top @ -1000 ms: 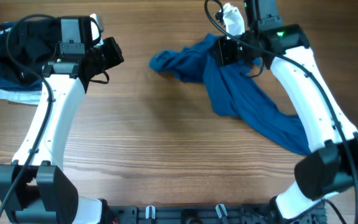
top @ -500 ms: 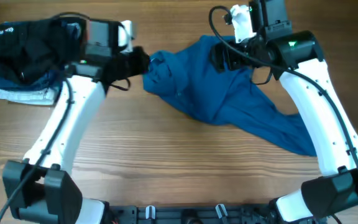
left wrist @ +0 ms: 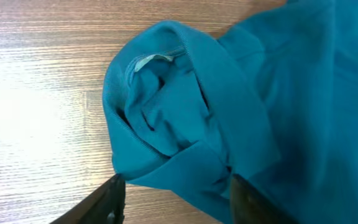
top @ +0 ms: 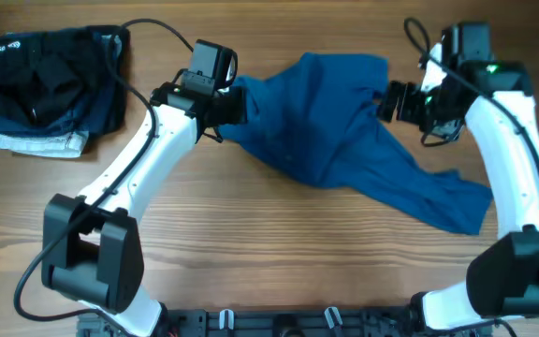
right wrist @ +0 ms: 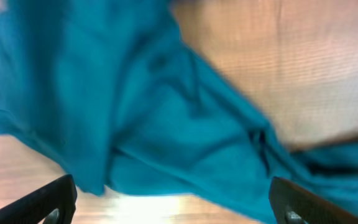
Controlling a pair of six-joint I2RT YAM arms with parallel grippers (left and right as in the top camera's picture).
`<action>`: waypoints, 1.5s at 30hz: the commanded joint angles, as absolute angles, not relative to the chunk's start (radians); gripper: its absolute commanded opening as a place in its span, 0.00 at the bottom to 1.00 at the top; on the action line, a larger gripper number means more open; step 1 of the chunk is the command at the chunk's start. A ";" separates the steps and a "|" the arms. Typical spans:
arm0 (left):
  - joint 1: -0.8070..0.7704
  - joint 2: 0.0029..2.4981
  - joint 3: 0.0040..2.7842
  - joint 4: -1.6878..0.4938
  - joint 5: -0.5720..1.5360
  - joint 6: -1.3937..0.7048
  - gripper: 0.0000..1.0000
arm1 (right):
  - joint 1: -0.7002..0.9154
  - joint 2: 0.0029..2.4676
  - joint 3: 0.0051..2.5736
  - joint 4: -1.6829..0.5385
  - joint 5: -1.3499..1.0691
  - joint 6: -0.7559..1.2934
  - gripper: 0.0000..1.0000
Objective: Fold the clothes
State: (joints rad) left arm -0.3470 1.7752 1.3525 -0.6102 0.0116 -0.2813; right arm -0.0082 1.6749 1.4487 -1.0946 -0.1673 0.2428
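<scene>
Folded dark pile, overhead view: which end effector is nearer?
Left. The left end effector is at the blue shirt's bunched collar, a short way right of the folded dark pile. The right end effector is at the shirt's far side, much farther off.

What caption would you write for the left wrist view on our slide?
Open left gripper flanking the bunched collar of a blue shirt on a wooden table.

Blurred, crumpled teal-blue fabric garment (right wrist: 135,118), pale wooden tabletop (right wrist: 316,68) beyond the garment, right claw (right wrist: 173,205) spread wide at the garment's near edge
</scene>
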 commanded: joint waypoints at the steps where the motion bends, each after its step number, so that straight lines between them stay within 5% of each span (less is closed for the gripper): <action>1: -0.345 1.779 1.367 -0.589 0.002 -0.268 0.69 | -0.008 1.667 1.306 -1.044 -0.133 0.353 1.00; 11: -0.344 1.779 1.367 -0.560 -0.014 -0.265 0.73 | -0.147 1.468 1.221 -1.168 0.082 0.447 1.00; 17: -0.344 1.779 1.367 -0.535 -0.013 -0.266 0.72 | -0.317 1.384 0.950 -0.970 -0.040 0.418 0.89; 20: -0.344 1.779 1.367 -0.527 -0.013 -0.270 0.66 | -0.318 1.384 0.854 -0.798 -0.068 0.424 0.72; 22: -0.344 1.779 1.367 -0.535 -0.012 -0.270 0.59 | -0.318 1.384 0.809 -0.709 -0.068 0.422 0.29; 24: -0.345 1.779 1.367 -0.551 -0.008 -0.278 0.51 | -0.318 1.384 0.765 -0.656 -0.068 0.422 0.04; 28: -0.345 1.779 1.367 -0.577 -0.008 -0.278 0.41 | -0.318 1.383 0.752 -0.603 -0.143 0.391 0.04; 31: -0.345 1.779 1.367 -0.599 0.009 -0.277 0.43 | -0.318 1.383 0.752 -0.614 -0.159 0.364 0.04; 34: -0.345 1.812 1.356 -0.619 0.027 -0.270 0.50 | -0.318 1.383 0.751 -0.659 -0.160 0.318 0.27; 45: -0.345 2.088 1.356 -0.492 0.093 -0.266 0.39 | -0.318 1.383 0.752 -0.642 -0.212 0.260 0.57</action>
State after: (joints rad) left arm -0.3466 2.0182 1.3533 -0.4980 0.0570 -0.2718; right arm -0.3161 1.3891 0.7521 -0.6479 -0.1844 0.2859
